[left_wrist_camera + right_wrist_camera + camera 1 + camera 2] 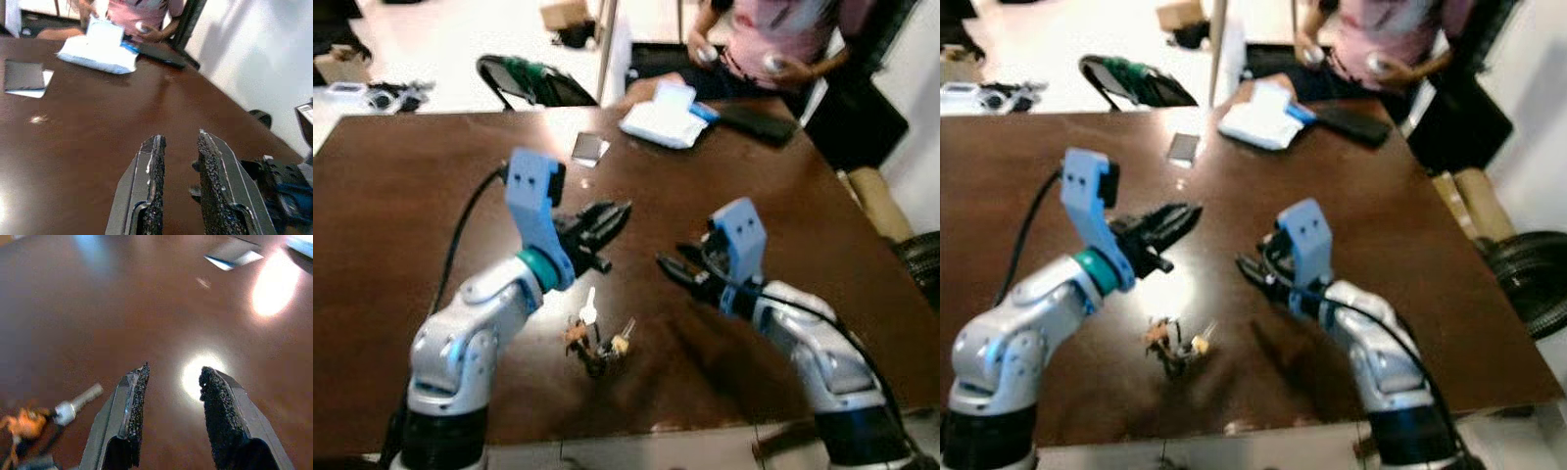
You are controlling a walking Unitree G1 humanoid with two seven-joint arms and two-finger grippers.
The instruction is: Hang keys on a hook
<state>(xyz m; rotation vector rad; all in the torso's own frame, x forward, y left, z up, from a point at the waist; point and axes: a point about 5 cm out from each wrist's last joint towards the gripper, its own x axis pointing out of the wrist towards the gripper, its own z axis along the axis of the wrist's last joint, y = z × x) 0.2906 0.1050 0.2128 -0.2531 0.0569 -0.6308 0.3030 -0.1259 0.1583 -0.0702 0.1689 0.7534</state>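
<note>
The task looks barely begun: the small bunch of metal keys (597, 345) lies untouched on the dark brown wooden tabletop (401, 196), between the empty, parted left hand (607, 223) and right hand (677, 266).

Lying on the near part of the dark brown wooden table (401, 196), between the two arms: a bunch of keys with an orange tag (598, 343). Hovering above the table just behind and to the left of the keys, fingers parted: the left gripper (607, 223). Hovering to the right of the keys, also parted: the right gripper (674, 266). Resting farther back: a small dark card on white paper (590, 148), and right of it a white soft packet (664, 117) beside a flat black case (759, 122). Sitting behind the table's far edge: a person in a pink top (783, 39).
</note>
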